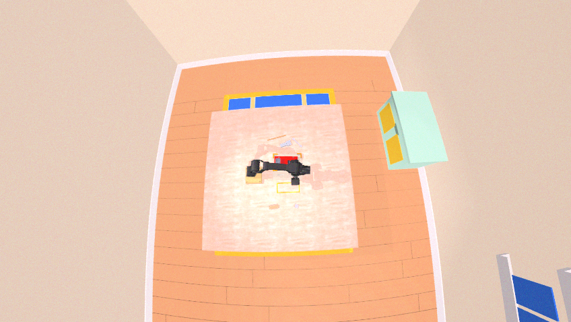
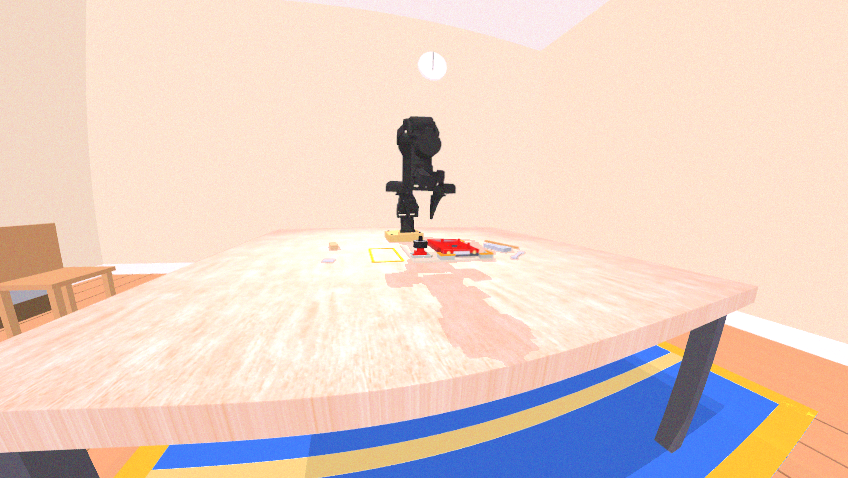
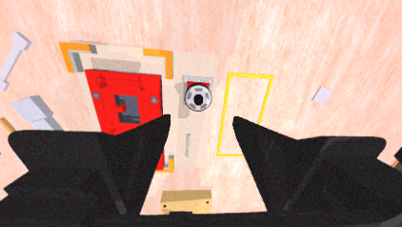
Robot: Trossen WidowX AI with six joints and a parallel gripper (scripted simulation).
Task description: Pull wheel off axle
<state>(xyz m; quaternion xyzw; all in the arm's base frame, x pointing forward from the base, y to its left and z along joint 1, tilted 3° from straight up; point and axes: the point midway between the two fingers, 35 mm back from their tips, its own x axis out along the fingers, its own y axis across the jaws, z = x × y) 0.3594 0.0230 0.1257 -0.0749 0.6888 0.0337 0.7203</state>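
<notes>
The wheel (image 3: 205, 93) (image 2: 419, 244), dark-edged with a pale spoked face in the wrist view, sits on the upright axle (image 3: 198, 99) above a red stand (image 2: 419, 252). The marked area (image 3: 251, 74) (image 2: 387, 261) (image 1: 287, 192) is a yellow rectangular outline beside it, with nothing inside. My gripper (image 3: 202, 119) (image 2: 418, 212) is open and empty. It points down and hangs well above the wheel, touching nothing. In the wrist view the wheel shows just beyond the gap between the fingertips. In the top view the arm covers the wheel and axle.
A red block (image 3: 107, 102) (image 2: 448, 244) (image 1: 291, 158) with orange corner brackets (image 3: 166, 56) stands beside the axle, opposite the marked area. Pale grey parts (image 3: 33, 110) (image 1: 285, 143) lie beyond it. A small grey tile (image 3: 322, 94) (image 2: 327, 260) and a tan piece (image 2: 333, 245) (image 1: 273, 206) lie past the marked area.
</notes>
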